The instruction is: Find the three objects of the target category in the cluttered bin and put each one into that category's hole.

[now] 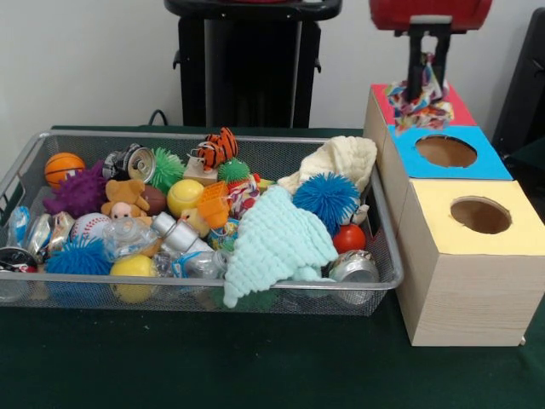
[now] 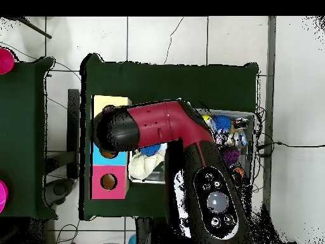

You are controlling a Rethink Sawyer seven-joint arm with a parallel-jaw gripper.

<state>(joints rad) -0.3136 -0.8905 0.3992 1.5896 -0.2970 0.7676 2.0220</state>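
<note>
Tool (image 1: 428, 75) comes down from the red arm (image 1: 430, 13) over the boxes, its black fingers closed on a multicoloured patterned cloth (image 1: 419, 100) that bunches in the air; cloth hangs wholly from the tool, clear of the box tops. Red box is the farthest of three joined boxes at the right of the wire bin (image 1: 387, 256); the blue-topped box (image 1: 485, 162) with a round hole comes next, then the yellow-topped box (image 1: 443, 217) with a round hole nearest the camera. In the bin: a mint knitted cloth (image 1: 274, 243) draped at the front right, a cream knitted cloth (image 1: 341, 158) at the back right corner, a blue spiky ball (image 1: 328, 198) between them. Rest of bin is clutter: mini basketball (image 1: 63, 168), purple spiky ball (image 1: 78, 192), teddy bear (image 1: 126, 198), tiger toy (image 1: 215, 148), green spiky ball (image 1: 167, 167), yellow ball (image 1: 184, 197), baseball (image 1: 88, 227), crushed cans (image 1: 129, 162). All sits on a dark green tabletop (image 1: 255, 366). Overhead view: arm covers most of the boxes and bin; the tool itself is hidden there.
</note>
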